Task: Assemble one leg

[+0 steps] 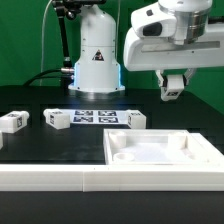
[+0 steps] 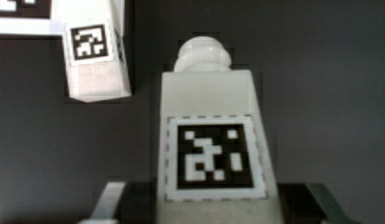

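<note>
Holding: gripper (image 1: 172,88), up in the air at the exterior view's right, jaws closed onto the held leg (image 2: 210,140); fingers (image 2: 111,200) press its two sides.
Held leg, axis: the long axis slants well off the fingers' direction. Its rounded peg (image 2: 203,50) is the free end, pointing away from the wrist toward the table (image 1: 40,145).
Held leg, face: marker tag turned to the wrist camera.
Target, judged: recessed panel (image 1: 160,150), below the gripper and nearer. The peg must come down onto it with the leg upright. Round sockets can be made out in the panel's corners.
Loose legs: far-left leg (image 1: 12,121), left leg (image 1: 57,120), middle leg (image 1: 135,120), the last just beyond the panel's far edge.
Marker board (image 1: 95,117): flat, between left leg and middle leg.
Step, judged: leg in hand, not yet seated.
</note>
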